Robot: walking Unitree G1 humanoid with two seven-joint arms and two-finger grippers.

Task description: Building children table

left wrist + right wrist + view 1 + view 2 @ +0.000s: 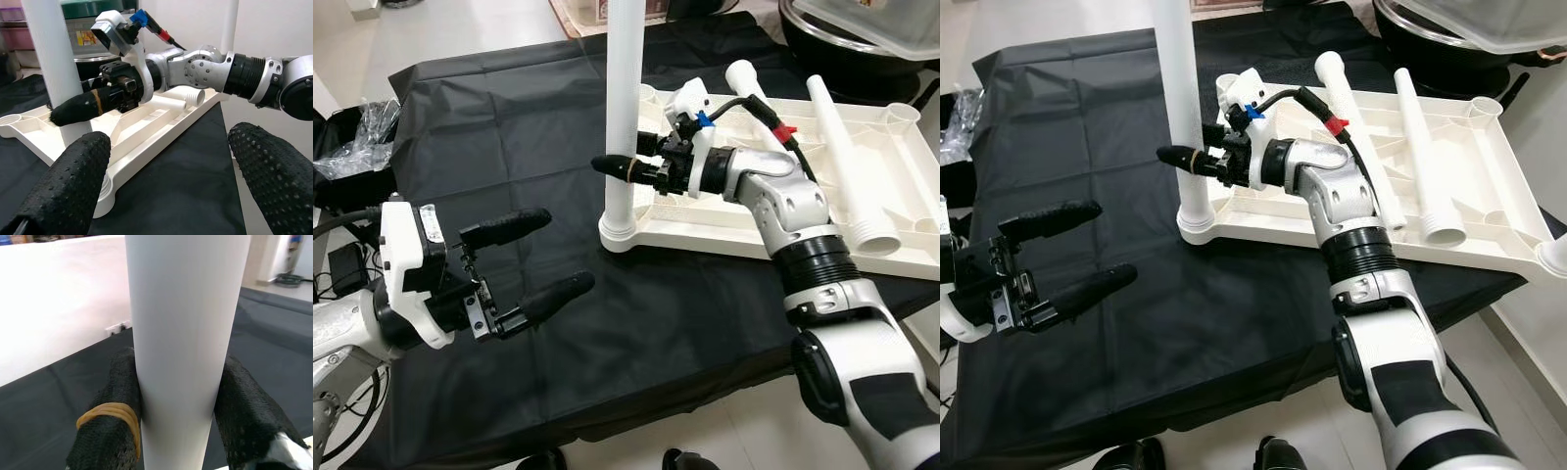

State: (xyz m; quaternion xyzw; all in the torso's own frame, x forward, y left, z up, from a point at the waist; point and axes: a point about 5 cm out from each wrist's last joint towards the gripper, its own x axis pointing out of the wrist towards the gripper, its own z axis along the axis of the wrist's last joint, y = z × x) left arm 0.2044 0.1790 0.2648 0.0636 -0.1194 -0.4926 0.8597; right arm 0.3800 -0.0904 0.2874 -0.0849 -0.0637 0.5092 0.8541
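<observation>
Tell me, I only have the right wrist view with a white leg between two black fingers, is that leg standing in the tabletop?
Observer: Yes, the upright leg stands in a corner socket of the upside-down white tabletop.
Operator: Where's the other gripper?
Observer: The left gripper hovers open above the black cloth, holding nothing.
Operator: Any legs left?
Observer: Two loose legs lie across the tabletop.

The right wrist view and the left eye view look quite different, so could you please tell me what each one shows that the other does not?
The right wrist view shows a yellow band on one finger of the right hand clamping the upright leg. The left eye view shows the open left hand, the white tabletop, two loose legs on it and the black cloth. Both show the clamped leg.
</observation>
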